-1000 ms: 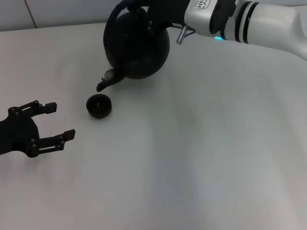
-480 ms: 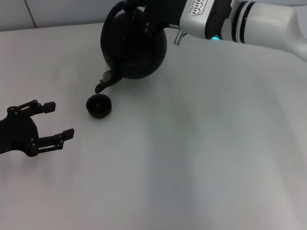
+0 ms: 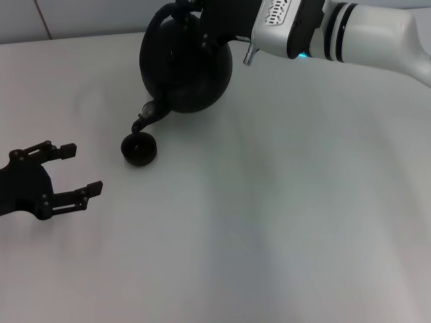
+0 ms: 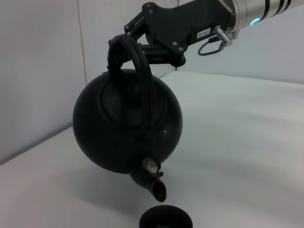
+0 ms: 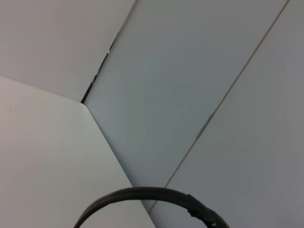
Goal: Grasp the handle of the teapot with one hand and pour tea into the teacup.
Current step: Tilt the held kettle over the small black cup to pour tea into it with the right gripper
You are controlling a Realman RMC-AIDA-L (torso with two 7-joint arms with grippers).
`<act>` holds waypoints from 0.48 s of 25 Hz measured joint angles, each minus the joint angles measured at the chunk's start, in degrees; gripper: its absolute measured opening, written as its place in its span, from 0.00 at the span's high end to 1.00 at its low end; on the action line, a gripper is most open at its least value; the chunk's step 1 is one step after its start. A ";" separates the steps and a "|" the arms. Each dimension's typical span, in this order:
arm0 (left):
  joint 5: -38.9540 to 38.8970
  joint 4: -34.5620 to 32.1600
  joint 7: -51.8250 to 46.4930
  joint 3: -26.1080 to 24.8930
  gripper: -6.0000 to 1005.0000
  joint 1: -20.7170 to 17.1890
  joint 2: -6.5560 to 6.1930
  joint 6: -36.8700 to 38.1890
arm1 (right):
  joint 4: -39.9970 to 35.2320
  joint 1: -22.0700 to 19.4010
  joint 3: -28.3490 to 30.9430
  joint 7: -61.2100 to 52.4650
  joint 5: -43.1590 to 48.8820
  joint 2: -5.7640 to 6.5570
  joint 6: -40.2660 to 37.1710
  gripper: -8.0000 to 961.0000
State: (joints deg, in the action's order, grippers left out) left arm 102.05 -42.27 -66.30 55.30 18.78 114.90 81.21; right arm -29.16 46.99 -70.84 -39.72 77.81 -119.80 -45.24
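Note:
The matte black teapot (image 3: 185, 64) hangs tilted above the table at the back, its spout (image 3: 143, 122) pointing down just over the rim of the tiny dark teacup (image 3: 139, 149). My right gripper (image 3: 186, 9), on the silver-and-white arm, is shut on the top of the arched handle (image 4: 137, 66). The left wrist view shows the teapot (image 4: 127, 128) from the front, with the spout (image 4: 155, 186) right above the teacup (image 4: 166, 220). No tea shows. In the right wrist view only the handle's arc (image 5: 152, 195) appears. My left gripper (image 3: 75, 169) rests open at the left, apart from the teacup.
The white table (image 3: 283, 222) stretches wide to the front and right. A pale wall (image 5: 199, 71) rises behind the table's back edge. The right arm (image 3: 363, 33) reaches in from the back right.
The teapot has shifted slightly left and tipped further, bringing its spout down toward the teacup. My left gripper has stayed almost still.

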 joint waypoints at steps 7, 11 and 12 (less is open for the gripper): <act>0.08 0.00 -0.16 -0.03 0.15 0.09 0.04 0.00 | -0.17 -0.20 0.00 2.09 -0.02 0.00 -0.03 0.89; 0.09 0.00 -0.29 -0.03 0.15 0.11 0.06 0.00 | -0.34 -0.23 0.01 2.39 -0.03 -0.01 -0.03 0.89; 0.09 0.00 -0.31 -0.02 0.15 0.11 0.06 0.00 | -0.40 -0.24 0.01 2.52 -0.03 -0.01 -0.03 0.89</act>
State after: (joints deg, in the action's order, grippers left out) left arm 102.13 -42.27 -66.61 55.28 18.90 114.96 81.21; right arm -29.56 46.75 -70.84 -37.21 77.77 -119.81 -45.27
